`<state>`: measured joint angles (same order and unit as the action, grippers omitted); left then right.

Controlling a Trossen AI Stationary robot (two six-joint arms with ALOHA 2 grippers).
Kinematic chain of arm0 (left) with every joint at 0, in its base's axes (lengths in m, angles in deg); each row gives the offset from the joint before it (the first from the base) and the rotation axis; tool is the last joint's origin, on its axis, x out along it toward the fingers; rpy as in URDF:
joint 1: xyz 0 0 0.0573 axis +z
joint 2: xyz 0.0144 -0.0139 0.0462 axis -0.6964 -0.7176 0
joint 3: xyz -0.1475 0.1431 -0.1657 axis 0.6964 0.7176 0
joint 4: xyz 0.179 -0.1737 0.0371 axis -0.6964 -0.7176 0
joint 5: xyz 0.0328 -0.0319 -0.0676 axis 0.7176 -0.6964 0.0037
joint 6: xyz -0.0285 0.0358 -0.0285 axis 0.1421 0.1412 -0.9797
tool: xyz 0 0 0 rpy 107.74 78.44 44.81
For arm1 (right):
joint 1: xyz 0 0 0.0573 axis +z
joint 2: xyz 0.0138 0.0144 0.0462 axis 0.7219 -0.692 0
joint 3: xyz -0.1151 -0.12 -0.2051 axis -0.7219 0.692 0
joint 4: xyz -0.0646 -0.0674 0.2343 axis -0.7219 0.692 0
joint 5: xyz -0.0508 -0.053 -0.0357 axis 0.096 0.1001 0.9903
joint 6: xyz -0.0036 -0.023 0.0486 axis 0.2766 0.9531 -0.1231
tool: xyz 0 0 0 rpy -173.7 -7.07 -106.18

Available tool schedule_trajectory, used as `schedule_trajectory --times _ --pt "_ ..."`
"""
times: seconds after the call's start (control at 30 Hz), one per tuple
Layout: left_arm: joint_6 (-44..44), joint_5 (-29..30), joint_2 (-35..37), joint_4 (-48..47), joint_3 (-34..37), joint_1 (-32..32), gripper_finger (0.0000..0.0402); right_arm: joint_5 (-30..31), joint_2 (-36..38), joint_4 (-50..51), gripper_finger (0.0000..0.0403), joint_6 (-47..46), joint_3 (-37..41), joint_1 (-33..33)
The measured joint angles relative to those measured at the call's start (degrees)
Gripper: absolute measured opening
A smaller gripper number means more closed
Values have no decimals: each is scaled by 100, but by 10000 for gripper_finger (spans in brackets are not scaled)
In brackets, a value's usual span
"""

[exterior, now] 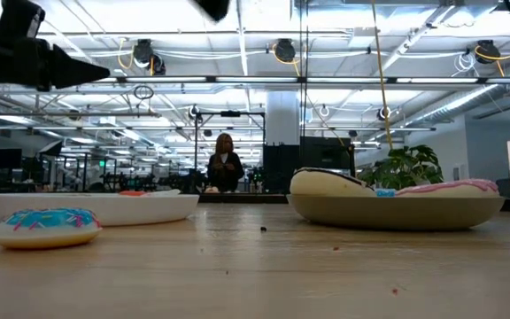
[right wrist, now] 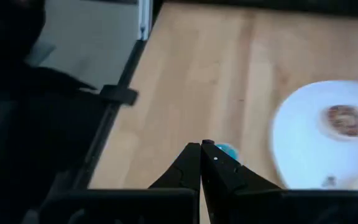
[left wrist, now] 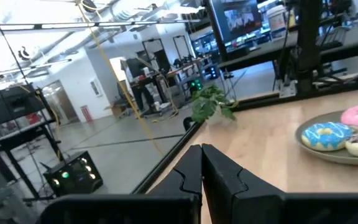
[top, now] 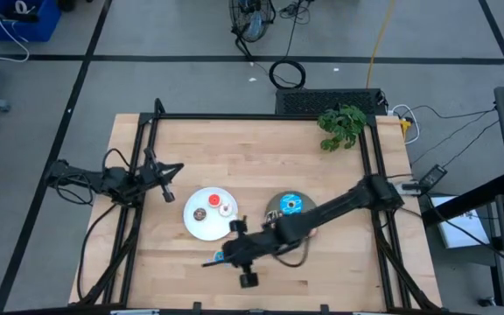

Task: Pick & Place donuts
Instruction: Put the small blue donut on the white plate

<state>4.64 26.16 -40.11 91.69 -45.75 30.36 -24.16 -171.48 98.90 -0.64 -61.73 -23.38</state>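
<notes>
Donuts sit on two plates mid-worktop: your white plate [top: 206, 213] carries a red one [top: 213, 200], a brown one [top: 199, 214] and a white one [top: 226, 209]; the grey plate [top: 274, 206] holds a blue one [top: 290, 206]. Another blue donut [exterior: 46, 226] lies on the worktop near the front edge. Your right hand [top: 220, 260] hangs over it, fingers pressed together, empty. Your left hand [top: 175, 169], also closed and empty, waits near the left edge.

Even, bright overhead lighting; ceiling lights [exterior: 282, 49] glare across the low view's upper half. Worktop [top: 261, 149] shadows are faint. The right wrist view is motion-blurred; white plate [right wrist: 328, 140] edges smear.
</notes>
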Motion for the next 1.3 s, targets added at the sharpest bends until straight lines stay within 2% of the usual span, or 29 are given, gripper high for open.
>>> schedule_trajectory --times 0.13,0.23,0.43,0.6,0.8,0.9,1.07,1.3 --pt "43 137 0 2 0 0 15 -35 -686 36 0 -134 -552 -276" --pt "137 141 0 -6 0 0 15 -32 -969 23 0 -200 -646 -463" --pt "170 168 0 -8 0 0 14 -14 -1065 218 5 201 -628 -480" --pt "281 603 0 17 0 0 15 138 -1072 121 48 434 -483 -317" --pt "140 586 0 3 -1 0 15 120 -1072 -583 130 488 -34 -282" --pt "100 588 0 -13 -2 0 15 123 -1069 -854 158 581 174 -269" --pt "81 586 0 -41 -2 0 15 123 -1072 -1166 177 1084 306 -179" --pt "-22 588 0 -230 -2 0 15 129 -1068 -1222 174 1276 300 -133"
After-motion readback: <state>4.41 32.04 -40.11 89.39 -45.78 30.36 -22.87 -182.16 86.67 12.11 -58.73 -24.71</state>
